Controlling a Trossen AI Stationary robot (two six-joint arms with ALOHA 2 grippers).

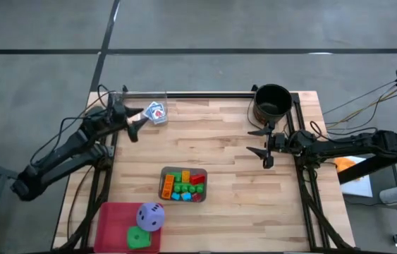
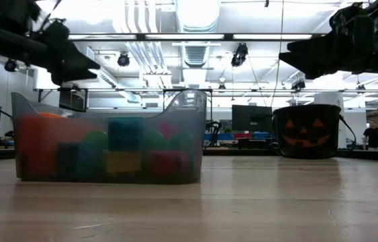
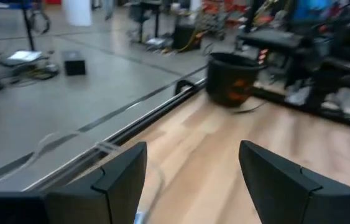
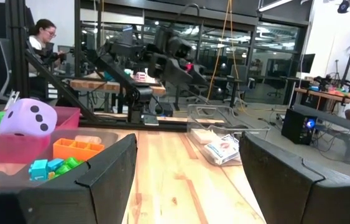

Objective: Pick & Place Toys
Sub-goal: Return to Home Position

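Upper left in the high view, the small flat playing cards (image 1: 156, 111) lie inside the clear plastic bin (image 1: 142, 94); bright plastic blocks (image 1: 184, 185) fill the grey rectangular tray (image 1: 161, 187) at lower centre. With sorting seemingly finished, the left gripper (image 1: 139, 125) beside the bin and the right gripper (image 1: 252, 141) near the black round bucket (image 1: 272, 102) hover with fingers apart, empty.

The tray (image 1: 162, 187) stands mid-table (image 1: 233, 212) and holds the blocks (image 1: 184, 187). The dice bin (image 1: 110, 219) lies in front of the tray, to its left, with one die (image 1: 150, 216) and a second die (image 1: 138, 238) in it. The card bin (image 1: 145, 92), holding the cards (image 1: 156, 111), stands behind the tray, to its left, with the left gripper (image 1: 136, 123) beside it. The bucket (image 1: 272, 102) stands behind the tray, to its right. The right gripper (image 1: 251, 141) hangs between tray and bucket.
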